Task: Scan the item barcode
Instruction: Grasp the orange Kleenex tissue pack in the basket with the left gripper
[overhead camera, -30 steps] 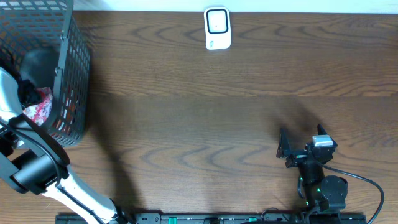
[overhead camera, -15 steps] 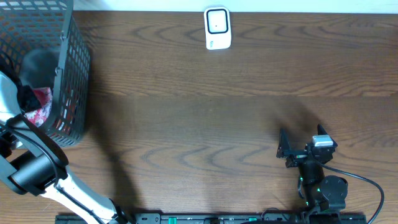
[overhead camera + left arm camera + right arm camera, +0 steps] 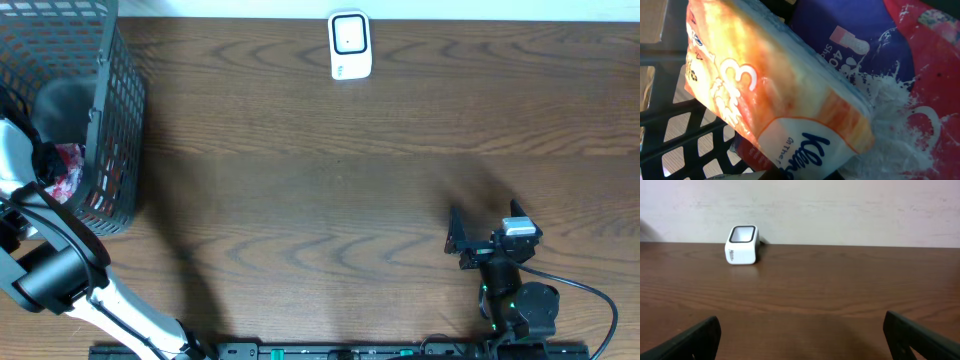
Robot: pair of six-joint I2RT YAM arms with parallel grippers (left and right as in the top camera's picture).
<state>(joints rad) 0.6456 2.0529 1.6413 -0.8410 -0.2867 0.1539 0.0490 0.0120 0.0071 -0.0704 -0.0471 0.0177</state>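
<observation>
An orange-and-white Kleenex tissue pack (image 3: 775,95) fills the left wrist view, lying tilted inside the black mesh basket (image 3: 115,120) at the table's left edge. My left gripper (image 3: 45,160) reaches down into the basket and is shut on the lower end of the pack (image 3: 800,175); its fingers are mostly hidden below the frame. No barcode shows on the pack. The white scanner (image 3: 350,45) stands at the far middle of the table, also seen in the right wrist view (image 3: 742,245). My right gripper (image 3: 455,240) rests open near the front right, nothing between its fingers (image 3: 800,340).
Under the tissue pack in the basket lie a purple package (image 3: 850,40) and a red-and-white one (image 3: 935,75). The basket's tall mesh walls (image 3: 670,125) surround the left gripper. A pale wall (image 3: 840,210) rises behind the scanner.
The left gripper has closed inside the basket and shifted slightly. The right arm has not moved.
</observation>
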